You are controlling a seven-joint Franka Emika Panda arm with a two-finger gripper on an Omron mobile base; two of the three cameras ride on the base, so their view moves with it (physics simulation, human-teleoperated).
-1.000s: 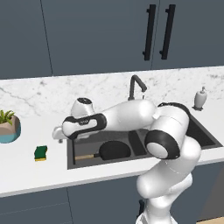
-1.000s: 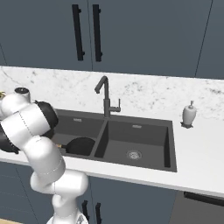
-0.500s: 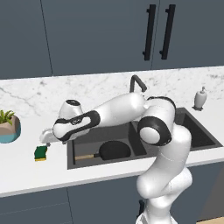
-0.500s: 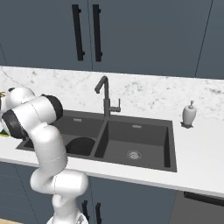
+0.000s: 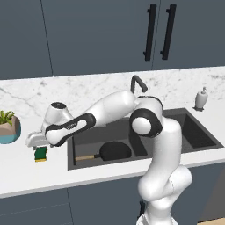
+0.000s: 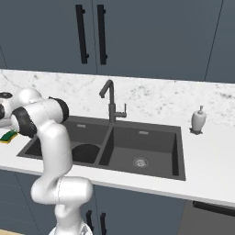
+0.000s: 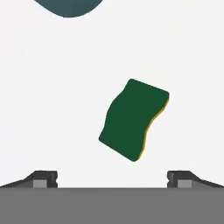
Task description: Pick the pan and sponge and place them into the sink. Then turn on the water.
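Hand view: the green sponge [image 7: 133, 119] with its yellow underside lies flat on the white desk [image 7: 52, 109], between and ahead of the two spread fingers [image 7: 43, 178], untouched.
Fingers: released, wide apart, grasping nothing.
Writing: no readable labels or brands anywhere.
Sink [image 5: 195, 136]: the left basin holds the black pan [image 5: 115, 151], wooden handle pointing left.
Sponge, left base view [image 5: 41, 154]: on the desk just left of the sink, under the gripper [image 5: 37, 143].
Plant pot [image 5: 9, 129]: teal, with a green plant.
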